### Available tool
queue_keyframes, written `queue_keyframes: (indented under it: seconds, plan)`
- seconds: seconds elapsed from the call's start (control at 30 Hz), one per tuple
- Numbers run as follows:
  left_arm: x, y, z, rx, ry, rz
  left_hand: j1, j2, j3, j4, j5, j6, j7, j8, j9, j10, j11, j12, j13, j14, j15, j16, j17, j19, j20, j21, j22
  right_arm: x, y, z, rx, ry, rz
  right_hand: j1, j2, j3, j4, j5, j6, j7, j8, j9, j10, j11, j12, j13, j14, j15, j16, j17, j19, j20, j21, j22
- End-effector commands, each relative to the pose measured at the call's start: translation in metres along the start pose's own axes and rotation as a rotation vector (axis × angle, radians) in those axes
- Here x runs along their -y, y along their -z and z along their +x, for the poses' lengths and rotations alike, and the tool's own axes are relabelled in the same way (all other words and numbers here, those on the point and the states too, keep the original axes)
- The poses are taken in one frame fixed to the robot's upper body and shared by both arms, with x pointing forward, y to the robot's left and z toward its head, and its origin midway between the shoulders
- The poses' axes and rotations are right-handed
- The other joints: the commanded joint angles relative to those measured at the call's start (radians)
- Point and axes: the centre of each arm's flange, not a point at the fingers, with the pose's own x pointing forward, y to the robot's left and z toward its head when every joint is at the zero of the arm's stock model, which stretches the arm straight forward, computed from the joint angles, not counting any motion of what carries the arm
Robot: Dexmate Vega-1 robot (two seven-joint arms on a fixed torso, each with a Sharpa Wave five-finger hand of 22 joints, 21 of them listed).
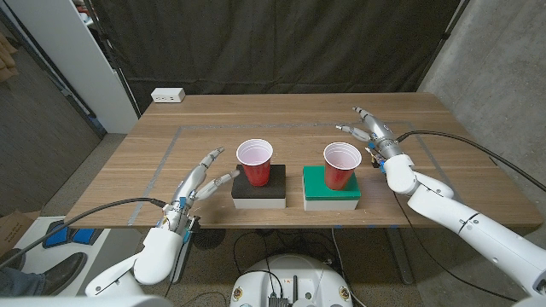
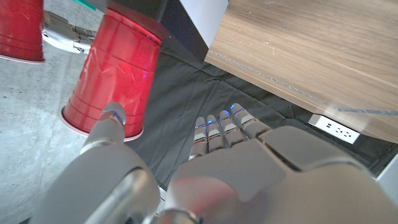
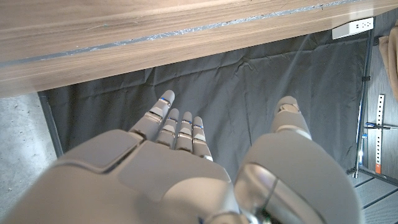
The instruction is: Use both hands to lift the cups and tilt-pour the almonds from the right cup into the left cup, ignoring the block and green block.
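Standing on a black block [image 1: 260, 193], the left cup [image 1: 254, 162] was upright near the middle of the worktop [image 1: 444, 153], its white inside facing up. Beside it, at 3 o'clock, the right cup [image 1: 342, 165] stood upright on a green block [image 1: 331, 182] with a white base. The two blocks sat close together with a narrow gap between them. What lay inside either cup could not be made out (the insides read only as pale).

The left hand [image 1: 201, 182] was at about 9 o'clock of the left cup, near it but apart, its fingers [image 1: 213, 157] released and spread, reaching toward the cup and grasping nothing. In the left wrist view the same hand [image 2: 205, 168] showed with its fingers [image 2: 219, 126] straight and the thumb off to one side, the left cup [image 2: 112, 74] ahead of them and a slice of the right cup [image 2: 20, 30] past it.

The right hand [image 1: 375, 135] was at about 2 o'clock of the right cup, just apart from it, fingers [image 1: 345, 130] released and splayed, holding nothing. The right wrist view showed that hand [image 3: 186, 168] with fingers [image 3: 180, 123] stretched out, the thumb separate.

At 11 o'clock, at the far left corner of the worktop, lay a white power strip [image 1: 168, 95]. Grey tape lines [image 1: 167, 153] marked a rectangle on the wood around the blocks.
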Motion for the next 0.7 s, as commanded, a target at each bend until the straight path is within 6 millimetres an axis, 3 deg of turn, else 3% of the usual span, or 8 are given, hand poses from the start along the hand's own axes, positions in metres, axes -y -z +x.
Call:
queue_keyframes:
  seconds: [0.03,0.27,0.5,0.7]
  plan:
    - [0.001,-0.009,0.001,0.05,0.081,0.006,0.008,-0.005,-0.003,0.001,0.007,-0.006,0.002,0.0,0.003,-0.008,0.001,0.0,0.004,-0.005,-0.015,-0.002,0.003,-0.009,-0.051,-0.001,0.002,-0.001,-0.004,-0.006,-0.007,0.011,0.0,-0.005,0.003,0.002,0.003,0.003,0.01,0.002,0.008,0.005,0.007,0.002,0.008,0.003,0.012,-0.001,0.008,0.002,0.008,0.001,0.003,0.001]
    - [0.002,-0.021,0.005,0.092,0.125,0.081,0.008,-0.01,-0.008,0.0,0.006,-0.026,0.003,-0.005,0.003,-0.019,0.007,-0.003,0.004,-0.014,-0.01,-0.003,0.003,-0.02,-0.051,-0.003,0.002,-0.001,-0.007,-0.008,-0.006,0.035,0.0,-0.005,0.003,0.002,0.003,0.003,0.012,0.002,0.009,0.005,0.006,0.002,0.008,0.003,0.01,-0.001,0.007,0.001,0.007,0.001,0.002,0.001]
    - [0.001,-0.015,0.013,0.088,0.123,0.066,0.007,-0.012,-0.011,0.0,0.006,-0.027,0.003,-0.003,0.003,-0.017,0.006,-0.001,0.004,-0.013,-0.013,-0.002,0.004,-0.019,-0.048,-0.001,0.002,0.0,-0.008,-0.008,-0.012,0.036,-0.005,-0.005,0.004,0.002,0.003,0.003,0.011,0.002,0.008,0.005,0.005,0.002,0.007,0.002,0.007,-0.001,0.006,0.001,0.003,0.001,0.001,0.001]
    - [0.013,-0.019,0.025,0.111,0.162,0.074,0.008,-0.012,-0.013,0.0,0.006,-0.019,0.003,0.002,0.003,-0.011,0.004,0.002,0.004,-0.007,-0.013,0.001,0.004,-0.013,-0.046,0.003,0.002,-0.001,-0.006,-0.009,-0.019,0.031,-0.002,-0.005,0.004,0.002,0.003,0.003,0.011,0.002,0.008,0.005,0.005,0.002,0.007,0.002,0.007,-0.002,0.006,0.001,0.003,0.001,0.001,0.001]
